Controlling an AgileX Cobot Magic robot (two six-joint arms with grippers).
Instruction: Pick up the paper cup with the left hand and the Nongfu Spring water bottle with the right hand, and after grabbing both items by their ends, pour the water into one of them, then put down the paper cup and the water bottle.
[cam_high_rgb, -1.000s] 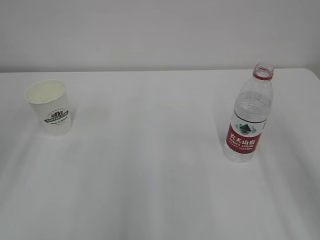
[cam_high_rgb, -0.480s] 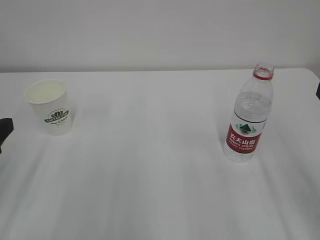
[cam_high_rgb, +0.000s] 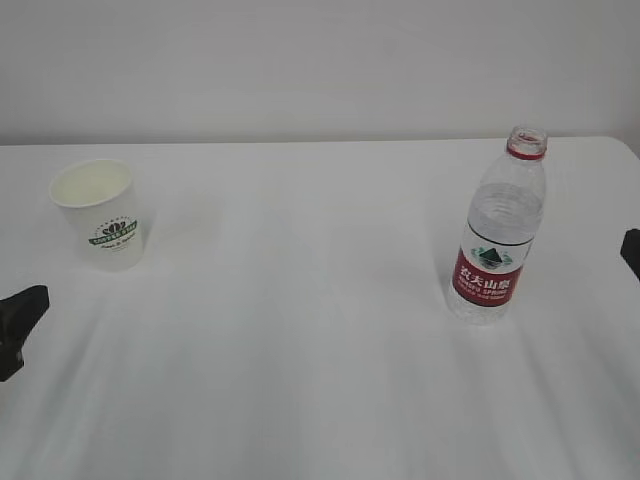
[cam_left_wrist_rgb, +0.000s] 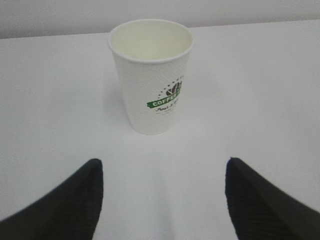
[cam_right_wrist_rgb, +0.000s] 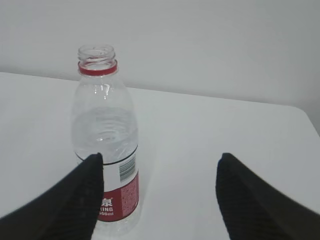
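I see a matt paper cup (cam_left_wrist_rgb: 151, 75) with dotted embossing, a glossy clear plastic Nongfu Spring water bottle (cam_right_wrist_rgb: 106, 145), ribbed matt black fingers (cam_left_wrist_rgb: 265, 200), and a smooth white counter (cam_high_rgb: 300, 330).

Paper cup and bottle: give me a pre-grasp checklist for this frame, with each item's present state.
1. Paper cup upright, empty: ok.
2. Nongfu Spring water bottle upright, cap off: ok.
3. Left hand open, cup centred ahead between the fingers: ok.
4. Right hand open: ok.
5. Bottle centred between the right fingers: not ok, it sits by the left finger in the right wrist view.
6. Water level enough to pour: ok, roughly up to the shoulder.
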